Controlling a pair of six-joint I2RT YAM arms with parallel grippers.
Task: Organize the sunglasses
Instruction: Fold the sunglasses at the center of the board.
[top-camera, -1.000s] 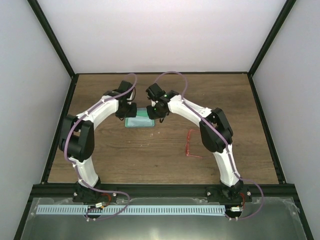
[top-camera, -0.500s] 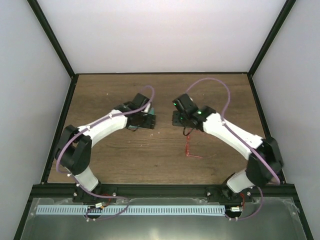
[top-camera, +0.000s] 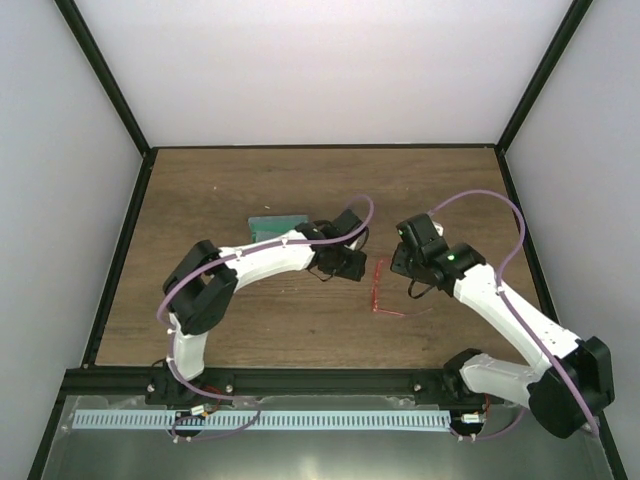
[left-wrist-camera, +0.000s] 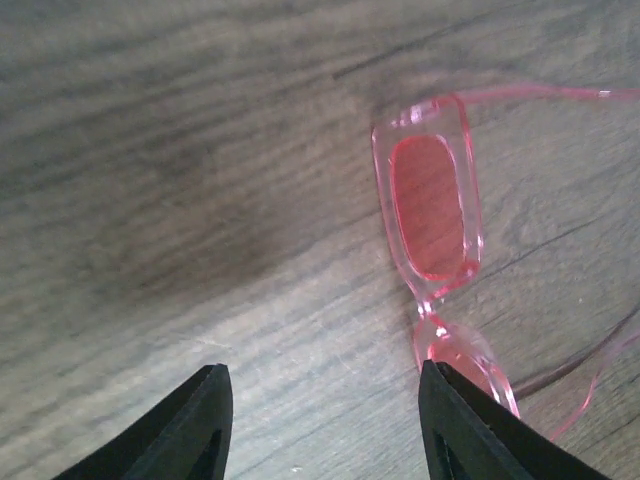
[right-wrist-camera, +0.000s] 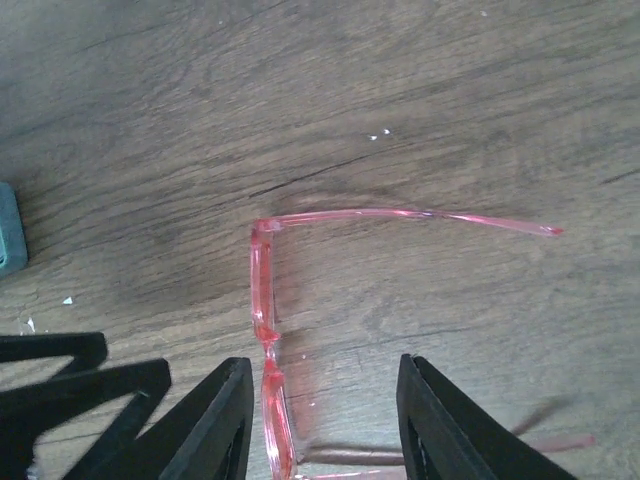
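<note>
The red translucent sunglasses (top-camera: 376, 290) lie unfolded on the wooden table, arms spread toward the right. My left gripper (top-camera: 352, 268) is open just left of them. In the left wrist view (left-wrist-camera: 325, 400) its right fingertip (left-wrist-camera: 455, 420) is beside the lower lens of the sunglasses (left-wrist-camera: 430, 215). My right gripper (top-camera: 402, 262) is open just right of them. In the right wrist view (right-wrist-camera: 325, 400) the front of the sunglasses (right-wrist-camera: 262, 300) runs close to my left finger (right-wrist-camera: 215, 420). Neither gripper holds anything.
The grey-blue case (top-camera: 277, 225) lies behind the left arm, left of the glasses; its corner shows in the right wrist view (right-wrist-camera: 8, 240). The left gripper's black fingers (right-wrist-camera: 80, 385) show at the lower left of the right wrist view.
Both grippers have left the case and swung forward and right to the sunglasses, one on each side. The case stays at the back; the sunglasses have not moved.
</note>
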